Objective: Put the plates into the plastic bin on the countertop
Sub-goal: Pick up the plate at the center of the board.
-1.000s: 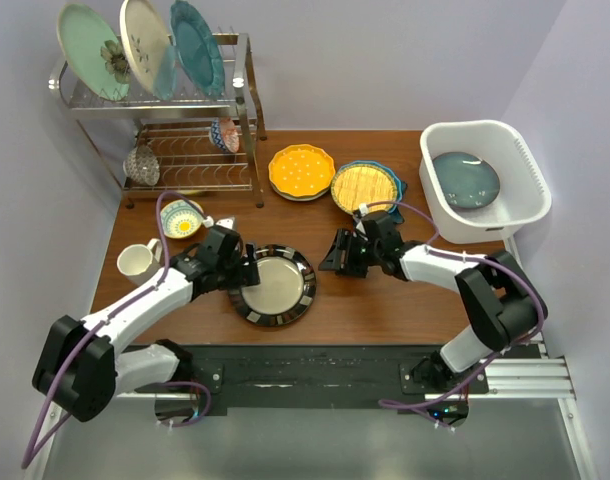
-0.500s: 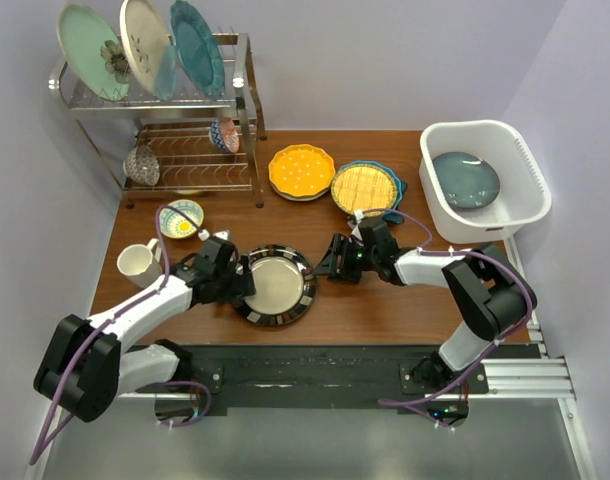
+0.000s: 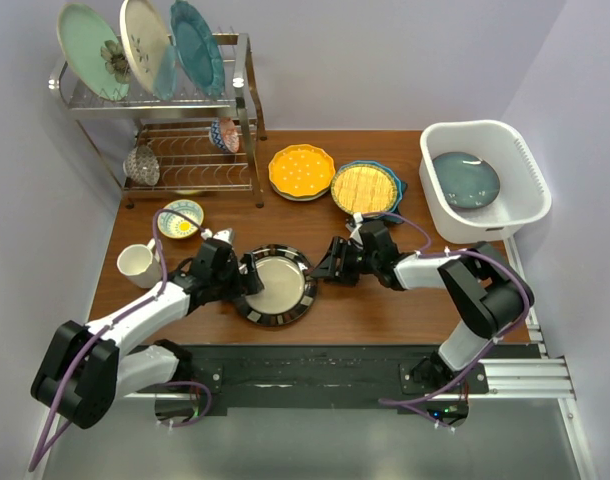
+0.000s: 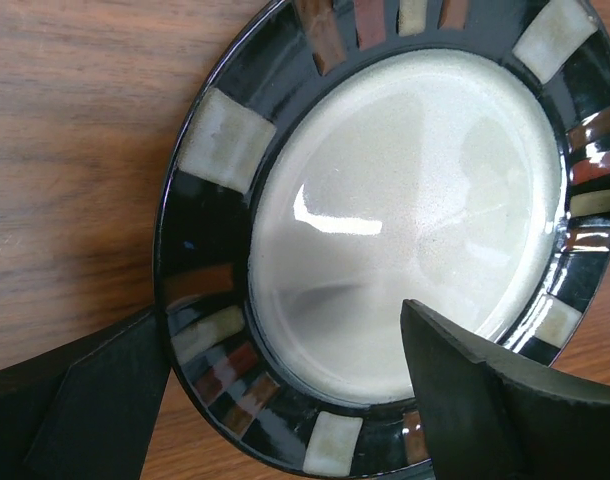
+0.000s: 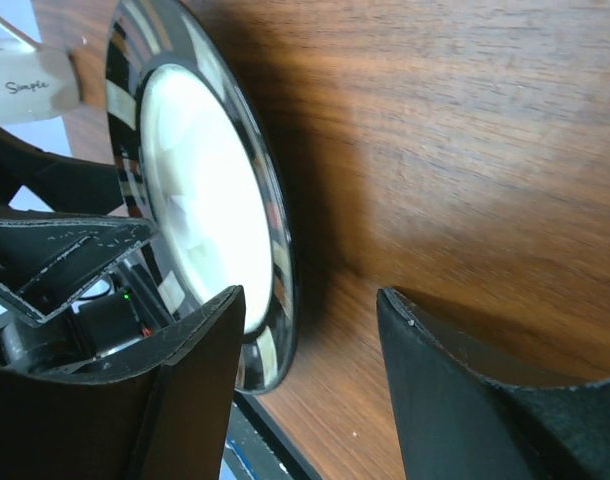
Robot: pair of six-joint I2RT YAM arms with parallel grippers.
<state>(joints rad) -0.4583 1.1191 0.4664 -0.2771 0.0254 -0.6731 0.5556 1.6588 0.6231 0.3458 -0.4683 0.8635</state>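
- Left arm (image 3: 145,305): stretched forward and inward, forearm low, wrist tilted steeply down.
- Left gripper (image 3: 245,277): jaws spread wide, fingers (image 4: 95,400) far apart, nothing clamped between them.
- Right arm (image 3: 435,268): elbow folded out to its own right, forearm pointing inward.
- Right gripper (image 3: 326,268): jaws partly apart, gripping nothing. Its tips face the left gripper's, well apart.

- Left arm (image 3: 135,312) and right arm (image 3: 430,268): white link shells between bulky black joint housings.
- Purple cables (image 3: 161,250) loop loosely along both arms from base to wrist.
- Left gripper (image 3: 250,278) and right gripper (image 3: 327,268): matte black, with a small white tag near each wrist.
- The jaws are angular black wedges with bevelled edges.
- Both bases are bolted to a black mounting plate (image 3: 315,375), with silver rails (image 3: 530,375) beside it.
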